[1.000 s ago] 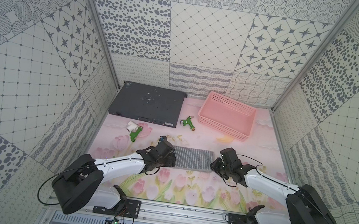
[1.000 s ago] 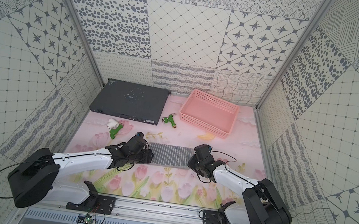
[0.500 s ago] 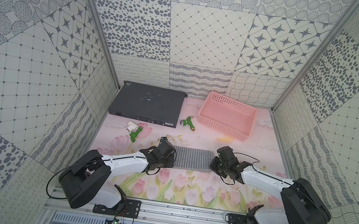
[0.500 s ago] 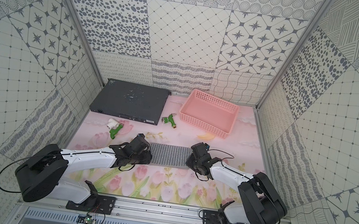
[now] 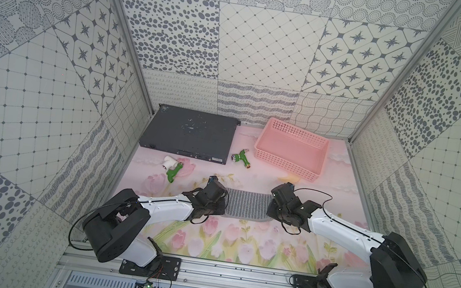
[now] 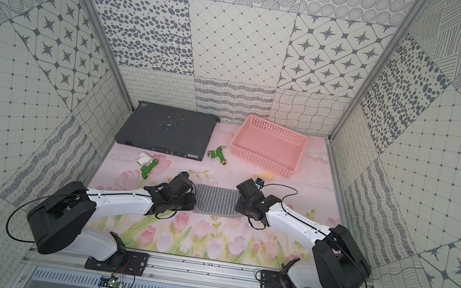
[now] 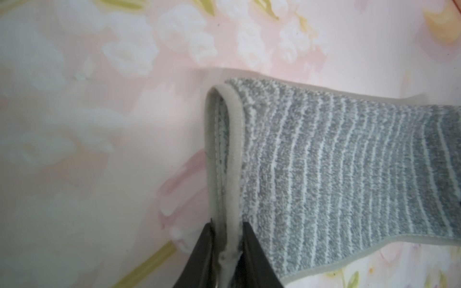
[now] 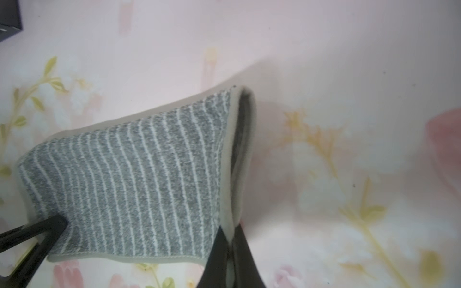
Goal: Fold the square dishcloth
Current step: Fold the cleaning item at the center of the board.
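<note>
- Broadly, the flowered table mat (image 5: 239, 244) fills the lower middle of both top views, and the bare stretch just above the cloth in the frame leaves room to lay a fold down
- The dark flat box (image 5: 191, 133) and the pink basket (image 5: 292, 149) sit higher, left and right of centre, well apart from the work, so a low, short carry should clear them
- The square dishcloth (image 5: 246, 205) lies as a wide strip just below frame centre, stretched between the two arms; it looks already doubled once, so this step is likely a second fold
- The left gripper (image 7: 227, 239), at the bottom centre of the left wrist view, is still closing on the cloth's corner with both layers between its jaws
- The right gripper (image 8: 230, 239), at the bottom centre of the right wrist view, is pressed together on the opposite corner
- To do this well, raise both corners together and level, and keep the span lightly taut so the stripes stay straight and neither layer slips out
- The green pipe fittings (image 5: 241, 158) lie above and to the left of the cloth, near but not touching, so keep the sweep short of them
- The hem (image 7: 235, 149) loops open beside each gripper, so lay it edge on edge before letting go
</note>
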`<action>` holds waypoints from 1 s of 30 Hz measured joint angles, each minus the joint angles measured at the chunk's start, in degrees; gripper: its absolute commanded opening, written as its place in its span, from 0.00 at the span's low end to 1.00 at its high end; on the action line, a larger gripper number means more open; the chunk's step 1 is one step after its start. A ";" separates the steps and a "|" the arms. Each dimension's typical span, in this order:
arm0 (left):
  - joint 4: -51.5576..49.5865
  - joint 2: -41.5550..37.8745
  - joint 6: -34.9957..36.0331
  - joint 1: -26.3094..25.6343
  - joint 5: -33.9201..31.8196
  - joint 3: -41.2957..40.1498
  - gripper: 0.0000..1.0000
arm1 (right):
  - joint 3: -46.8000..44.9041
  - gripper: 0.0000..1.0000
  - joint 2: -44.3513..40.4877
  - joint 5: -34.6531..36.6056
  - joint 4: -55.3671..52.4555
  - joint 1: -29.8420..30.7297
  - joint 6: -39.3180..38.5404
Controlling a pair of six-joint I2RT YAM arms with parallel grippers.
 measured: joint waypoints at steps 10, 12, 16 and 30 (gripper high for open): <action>5.84 0.44 -3.72 0.00 1.64 -2.14 0.17 | 14.10 0.00 7.89 8.28 -11.61 9.42 -2.40; 6.73 0.44 -4.33 0.00 1.81 -2.49 0.17 | 16.90 0.00 10.23 8.81 -12.59 10.93 -2.60; 8.46 0.44 -4.98 0.00 2.23 -3.21 0.21 | 20.74 0.00 13.18 8.90 -13.64 13.53 -3.10; 13.00 -2.54 -6.12 2.51 6.95 -7.69 0.23 | 24.68 0.00 16.13 5.68 -13.20 14.75 -3.67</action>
